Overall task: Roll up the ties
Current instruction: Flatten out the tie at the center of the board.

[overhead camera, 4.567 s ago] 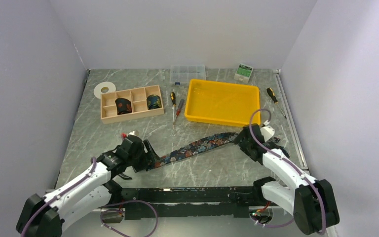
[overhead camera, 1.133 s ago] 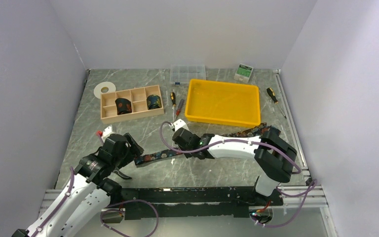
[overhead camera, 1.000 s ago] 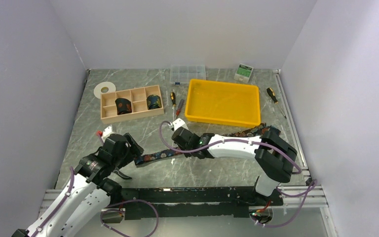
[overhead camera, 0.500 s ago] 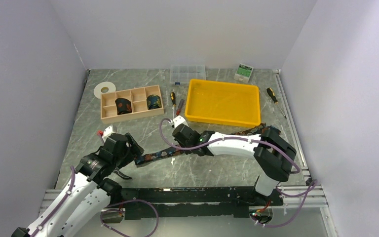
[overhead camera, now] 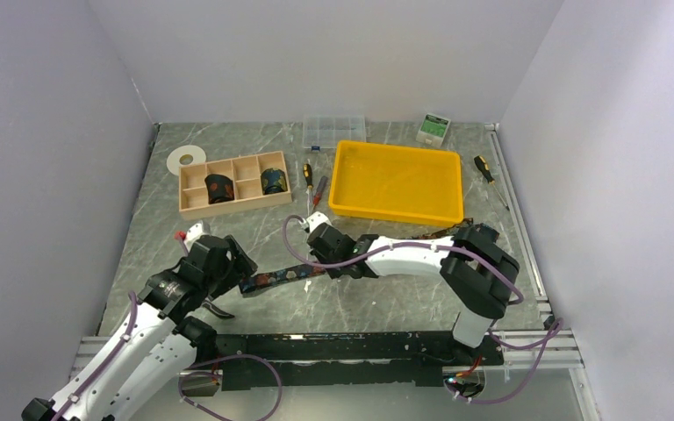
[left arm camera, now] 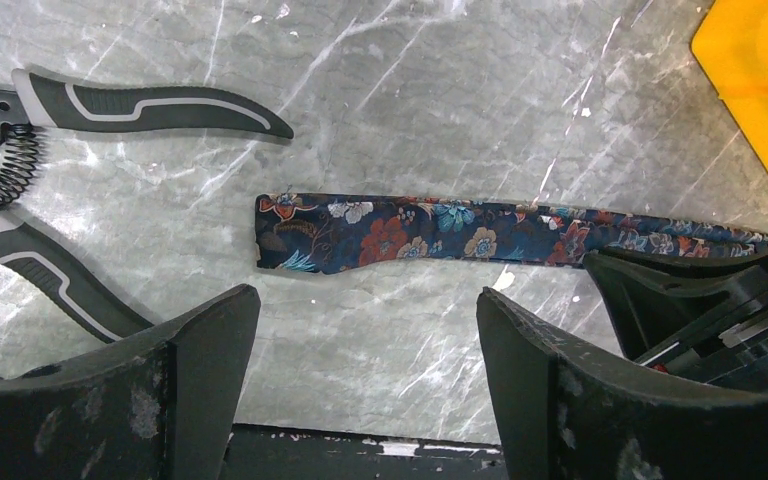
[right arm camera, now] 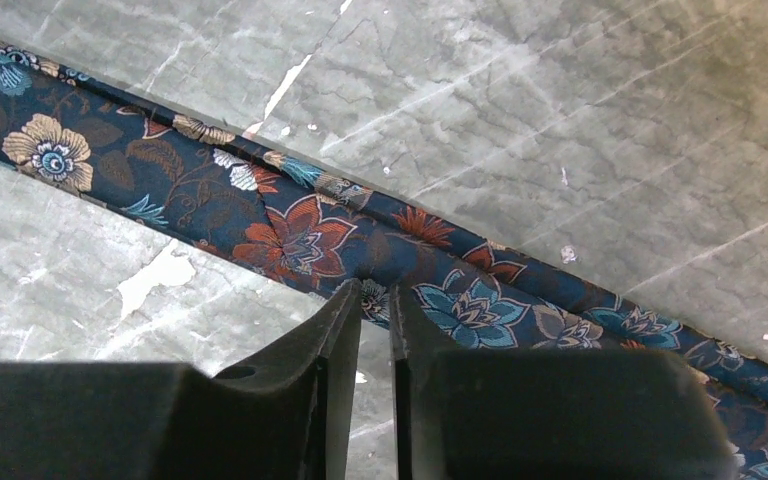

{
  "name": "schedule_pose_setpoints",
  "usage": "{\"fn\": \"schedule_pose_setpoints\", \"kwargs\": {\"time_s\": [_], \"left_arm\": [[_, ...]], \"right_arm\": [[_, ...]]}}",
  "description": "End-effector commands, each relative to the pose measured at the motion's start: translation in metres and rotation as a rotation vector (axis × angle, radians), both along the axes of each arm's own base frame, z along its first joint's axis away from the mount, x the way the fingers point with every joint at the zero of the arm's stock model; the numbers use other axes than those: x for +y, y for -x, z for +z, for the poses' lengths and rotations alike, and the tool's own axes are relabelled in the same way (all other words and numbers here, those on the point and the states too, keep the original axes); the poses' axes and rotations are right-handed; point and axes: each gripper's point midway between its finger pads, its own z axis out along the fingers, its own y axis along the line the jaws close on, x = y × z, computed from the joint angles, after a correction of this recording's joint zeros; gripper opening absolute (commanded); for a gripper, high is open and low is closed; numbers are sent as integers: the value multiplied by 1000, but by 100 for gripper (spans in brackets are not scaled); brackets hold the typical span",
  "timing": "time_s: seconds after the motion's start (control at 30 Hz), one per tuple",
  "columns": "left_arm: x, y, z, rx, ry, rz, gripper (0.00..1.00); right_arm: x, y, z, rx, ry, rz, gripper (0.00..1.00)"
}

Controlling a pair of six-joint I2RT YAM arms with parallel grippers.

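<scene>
Tie (overhead camera: 276, 276) flat on table (overhead camera: 377, 294); pliers (left arm camera: 150, 102) left of its end; tray (overhead camera: 395, 182) behind.

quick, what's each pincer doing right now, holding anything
left pincer: open wide, holding nothing, above the end of the tie.
right pincer: jaws a slit apart at the tie's edge; cannot tell if it grips.

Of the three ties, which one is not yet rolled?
The tie stretched flat on the table. The other two are coils standing in the box.
</scene>
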Motion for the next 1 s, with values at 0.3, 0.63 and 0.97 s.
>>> {"fn": "schedule_pose_setpoints", "kwargs": {"time_s": [0.3, 0.63, 0.97], "left_arm": [[-11, -14, 8, -53, 37, -25, 86], [-74, -40, 23, -118, 200, -268, 69], [-71, -48, -26, -20, 155, -207, 43]], "right_arm": [[0, -15, 81, -121, -204, -88, 62], [-59, -38, 68, -42, -530, -304, 55], [-61, -68, 50, -28, -581, -462, 47]]}}
